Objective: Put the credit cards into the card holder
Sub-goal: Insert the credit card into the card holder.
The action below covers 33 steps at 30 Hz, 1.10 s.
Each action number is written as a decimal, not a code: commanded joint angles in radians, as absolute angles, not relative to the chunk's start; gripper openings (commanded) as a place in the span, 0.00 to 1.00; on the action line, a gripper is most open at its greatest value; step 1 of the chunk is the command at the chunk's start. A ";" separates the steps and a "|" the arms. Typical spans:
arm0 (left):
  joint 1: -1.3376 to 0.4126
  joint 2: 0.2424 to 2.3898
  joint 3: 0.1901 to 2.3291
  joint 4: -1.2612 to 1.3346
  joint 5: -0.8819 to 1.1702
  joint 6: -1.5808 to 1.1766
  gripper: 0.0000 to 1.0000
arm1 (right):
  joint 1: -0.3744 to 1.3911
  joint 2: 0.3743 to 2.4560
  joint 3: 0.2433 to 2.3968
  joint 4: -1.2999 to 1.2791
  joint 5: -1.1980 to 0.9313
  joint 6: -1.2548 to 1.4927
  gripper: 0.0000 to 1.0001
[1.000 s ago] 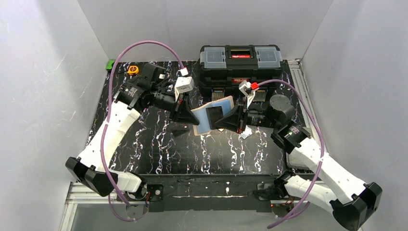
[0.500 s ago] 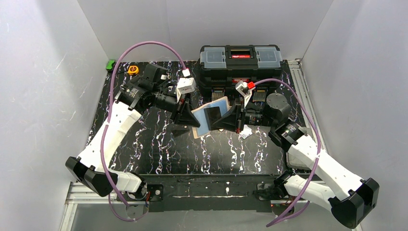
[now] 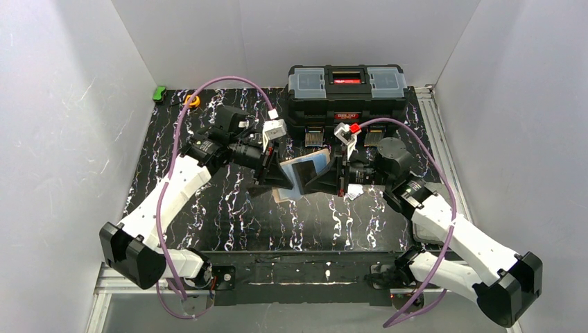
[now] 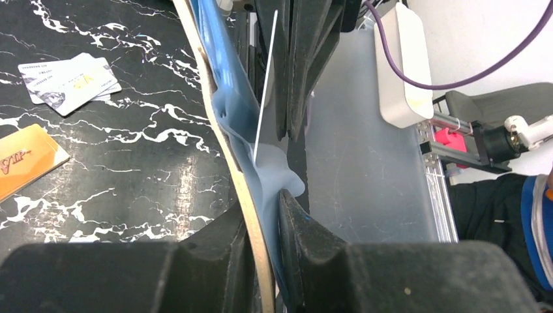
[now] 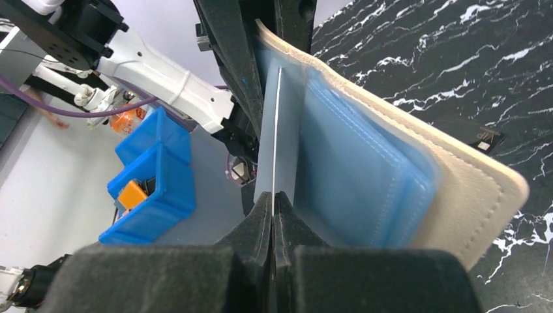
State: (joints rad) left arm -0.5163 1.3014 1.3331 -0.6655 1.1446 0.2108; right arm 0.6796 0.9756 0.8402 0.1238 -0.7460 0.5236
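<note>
Black marbled worktop (image 3: 208, 208) with a black toolbox (image 3: 347, 90) at the back. Held up between the arms, the open cream card holder (image 3: 313, 158) stands on edge. The left jaws pinch its cover, and its blue lining faces right. The right jaws are clamped on a thin dark card (image 5: 276, 130), seen edge-on, its length pointing into the lining. An orange card (image 4: 26, 160) lies flat on the worktop.

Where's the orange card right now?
In the left wrist view, the orange card lies flat on the table at the frame's left edge, just below two pale cards and left of the card holder.
</note>
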 commanded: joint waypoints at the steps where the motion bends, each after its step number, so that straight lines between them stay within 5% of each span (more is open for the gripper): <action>1: -0.521 1.283 1.299 -0.495 1.161 0.094 0.16 | 0.685 0.993 0.840 0.150 -0.768 0.506 0.01; 19: -0.523 1.370 1.291 -0.428 1.315 0.027 0.25 | 0.685 1.106 0.864 0.086 -0.729 0.426 0.01; 30: -0.523 1.360 1.263 -0.316 1.275 -0.061 0.00 | 0.686 1.074 0.844 0.096 -0.637 0.444 0.01; 33: -0.522 1.358 1.249 -0.281 1.275 -0.106 0.00 | 0.684 1.072 0.850 0.042 -0.603 0.429 0.22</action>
State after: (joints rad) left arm -0.5114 1.3865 1.2579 -0.3691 1.1957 -0.0235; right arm 0.6819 1.0794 0.8379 0.0906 -0.7086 0.4496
